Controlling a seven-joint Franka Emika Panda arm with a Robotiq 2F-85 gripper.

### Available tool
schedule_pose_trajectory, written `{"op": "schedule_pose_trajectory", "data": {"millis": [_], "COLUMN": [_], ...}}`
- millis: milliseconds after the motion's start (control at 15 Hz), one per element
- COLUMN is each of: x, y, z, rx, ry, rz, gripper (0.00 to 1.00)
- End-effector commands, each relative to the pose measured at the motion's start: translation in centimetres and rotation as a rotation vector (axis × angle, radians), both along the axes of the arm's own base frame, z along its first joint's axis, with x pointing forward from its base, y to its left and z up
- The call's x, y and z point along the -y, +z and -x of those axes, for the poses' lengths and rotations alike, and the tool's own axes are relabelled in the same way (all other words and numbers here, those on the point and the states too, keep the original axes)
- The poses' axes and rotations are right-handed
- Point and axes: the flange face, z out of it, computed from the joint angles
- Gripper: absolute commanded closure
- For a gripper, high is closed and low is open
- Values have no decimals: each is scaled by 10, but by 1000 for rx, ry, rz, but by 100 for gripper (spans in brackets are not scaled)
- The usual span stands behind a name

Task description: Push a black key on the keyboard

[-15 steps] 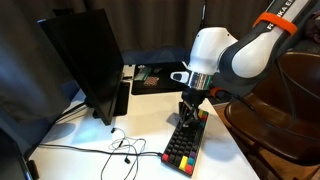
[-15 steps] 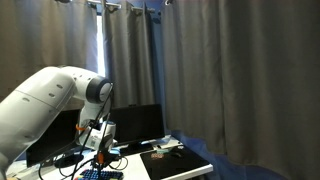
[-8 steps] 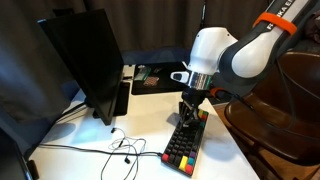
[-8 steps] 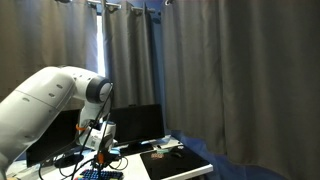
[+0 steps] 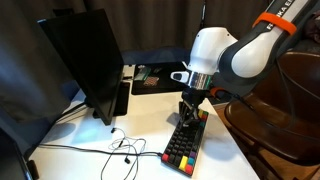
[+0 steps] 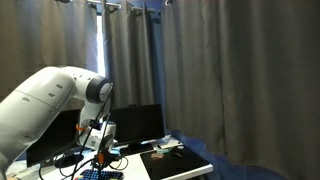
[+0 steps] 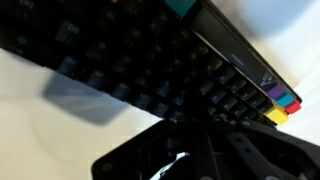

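The keyboard (image 5: 186, 141) lies on the white table, with black keys in the middle and red, yellow, green and blue keys along its edges. My gripper (image 5: 189, 116) points straight down at its far half, fingertips at or just above the black keys. In the wrist view the black keys (image 7: 130, 60) fill the frame very close up, with coloured keys (image 7: 283, 103) at the right edge; the gripper fingers (image 7: 195, 140) look dark and close together. In an exterior view only a corner of the keyboard (image 6: 100, 175) shows under the gripper (image 6: 101, 157).
A dark monitor (image 5: 85, 65) stands on the table's left part, with a black cable and earphones (image 5: 122, 150) in front. A black tray with small items (image 5: 155, 76) sits at the back. A brown chair (image 5: 290, 110) stands at the right.
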Motion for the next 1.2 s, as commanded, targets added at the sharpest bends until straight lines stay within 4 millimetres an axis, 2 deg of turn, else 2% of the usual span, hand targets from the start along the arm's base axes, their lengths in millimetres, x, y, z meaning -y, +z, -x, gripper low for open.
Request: {"op": "schedule_pose_trajectory", "data": {"millis": [0, 1133], "x": [3, 0], "y": [-5, 11], "z": [-2, 0], "rx": [-3, -1], "ry": [-4, -9], "rz": [24, 12], "gripper": [100, 100]}}
